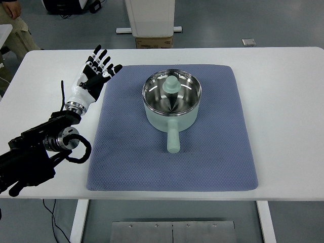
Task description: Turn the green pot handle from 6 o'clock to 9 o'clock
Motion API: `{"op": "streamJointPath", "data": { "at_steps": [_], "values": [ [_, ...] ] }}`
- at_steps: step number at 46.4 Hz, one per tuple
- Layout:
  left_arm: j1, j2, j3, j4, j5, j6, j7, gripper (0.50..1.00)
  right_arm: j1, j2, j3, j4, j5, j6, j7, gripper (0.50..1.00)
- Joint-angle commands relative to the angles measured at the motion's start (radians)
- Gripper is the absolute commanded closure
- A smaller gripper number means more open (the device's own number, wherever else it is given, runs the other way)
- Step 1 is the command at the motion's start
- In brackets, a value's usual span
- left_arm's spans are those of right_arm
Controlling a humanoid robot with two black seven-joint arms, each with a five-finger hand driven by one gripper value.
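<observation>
Top view, looking steeply down on a white counter [283, 101] that fills most of the picture. A large blue-grey quilted mat [212, 162] lies across the middle of the counter. On the upper middle of the mat stands a pale green pot [172, 119] with a shiny steel inside; its straight green handle [172, 137] points toward the bottom of the picture, the six o'clock position. A clear glass lid with a pale green round knob [172, 85] rests on the pot. The robot's left arm [48, 142], black with a white forearm section, enters from the lower left and lies over the bare counter. Its left hand [96, 71] hovers just beside the mat's upper left corner, fingers spread open and holding nothing, well apart from the pot. At the upper left corner, part of a seated person [12, 25] shows beyond the counter.
</observation>
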Motion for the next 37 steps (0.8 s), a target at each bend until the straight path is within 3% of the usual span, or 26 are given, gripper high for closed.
{"op": "streamJointPath", "data": {
  "at_steps": [1,37],
  "values": [
    [-0.001,0.001,0.0,0.0,0.0,-0.001,0.0,0.5,0.0,0.0,0.0,0.0,0.0,0.0,0.0,0.5],
    [0.0,-0.002,0.0,0.0,0.0,0.0,0.0,0.5,0.0,0.0,0.0,0.0,0.0,0.0,0.0,0.5]
  ]
}}
